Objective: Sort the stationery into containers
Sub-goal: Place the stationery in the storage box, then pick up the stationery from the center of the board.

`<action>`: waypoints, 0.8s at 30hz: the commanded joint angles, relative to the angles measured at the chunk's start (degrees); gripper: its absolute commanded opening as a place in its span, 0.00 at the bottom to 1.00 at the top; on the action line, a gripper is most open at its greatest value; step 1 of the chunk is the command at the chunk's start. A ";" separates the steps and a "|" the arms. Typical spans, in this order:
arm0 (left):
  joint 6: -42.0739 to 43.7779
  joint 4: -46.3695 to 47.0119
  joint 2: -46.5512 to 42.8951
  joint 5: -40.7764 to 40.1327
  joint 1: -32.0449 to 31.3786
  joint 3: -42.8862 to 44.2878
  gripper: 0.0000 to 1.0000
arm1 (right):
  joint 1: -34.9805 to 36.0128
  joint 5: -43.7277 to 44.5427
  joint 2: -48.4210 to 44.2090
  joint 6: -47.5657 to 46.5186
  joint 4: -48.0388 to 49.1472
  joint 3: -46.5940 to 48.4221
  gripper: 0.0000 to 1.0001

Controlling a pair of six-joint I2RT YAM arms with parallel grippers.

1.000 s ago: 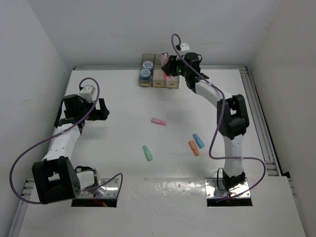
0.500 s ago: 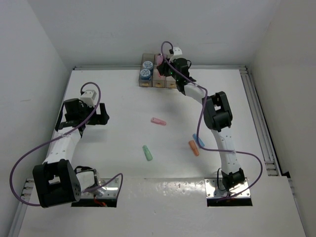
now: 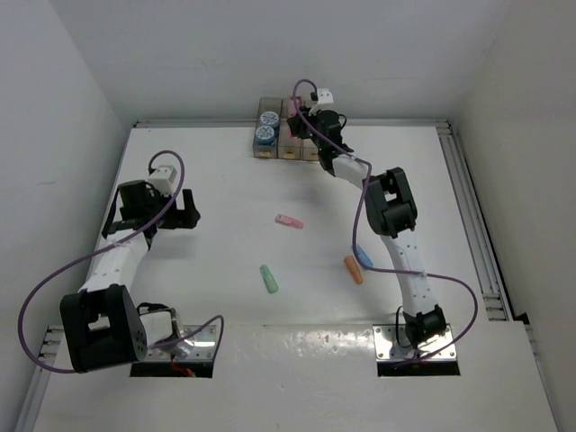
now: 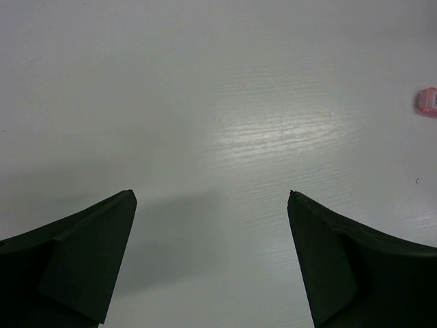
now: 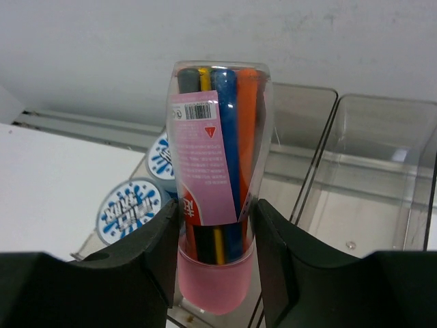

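Observation:
My right gripper (image 5: 215, 222) is shut on a clear capsule with a pink cap (image 5: 213, 184) that holds coloured pens. It hangs over the middle bin of the containers (image 5: 311, 130), tilted up toward the back wall. Two blue-and-white cylinders (image 5: 130, 215) stand in the left bin (image 3: 265, 151). On the table lie a pink capsule (image 3: 288, 220), a green one (image 3: 267, 278), an orange one (image 3: 353, 269) and a blue one (image 3: 364, 258), partly behind the right arm. My left gripper (image 3: 184, 209) is open over bare table, its fingers (image 4: 82, 253) wide apart, the pink capsule (image 4: 428, 101) at the view's right edge.
The containers stand against the back wall at the table's far edge. The right bin (image 5: 369, 184) shows nothing inside. A metal rail (image 3: 472, 207) runs along the table's right side. The right arm (image 3: 387, 211) stretches across the table's middle right.
The right arm has lowered the pink-capped capsule over the middle bin. The left gripper has shifted slightly.

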 commanded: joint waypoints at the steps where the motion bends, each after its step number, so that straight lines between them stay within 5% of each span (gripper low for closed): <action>1: -0.49 2.28 0.23 -0.46 0.63 -0.61 1.00 | 0.47 1.06 0.30 0.57 5.95 1.66 0.02; 4: -0.58 2.45 0.15 -1.61 0.63 -0.18 1.00 | 0.65 2.46 0.56 0.13 6.57 1.13 0.23; 5: -0.58 2.28 0.32 -1.87 0.54 0.26 1.00 | 0.74 2.55 0.30 -0.04 6.83 0.96 0.44; 7: -0.58 1.93 0.32 -2.14 0.63 1.49 1.00 | 0.83 2.64 -0.83 -0.57 7.27 0.69 0.67; 11: -0.66 1.66 0.15 -1.96 0.54 2.90 1.00 | 0.74 2.12 -4.52 -2.50 6.84 0.43 0.79; 14: -2.40 1.93 -0.03 -1.26 0.54 4.04 1.00 | 0.39 -0.15 -10.67 -5.74 6.22 -2.11 0.74; 18: -2.16 2.19 -1.61 -0.29 0.63 5.45 1.00 | -1.45 -14.96 -25.05 -10.22 -2.01 -13.95 0.37; 20: -1.63 1.93 -3.10 0.14 0.63 5.80 1.00 | -2.16 -22.02 -29.04 -17.07 -14.65 -17.92 0.28; 24: 0.48 -0.09 -5.65 0.68 0.80 5.10 1.00 | -1.29 -31.36 -36.51 -31.13 -39.26 -21.71 0.32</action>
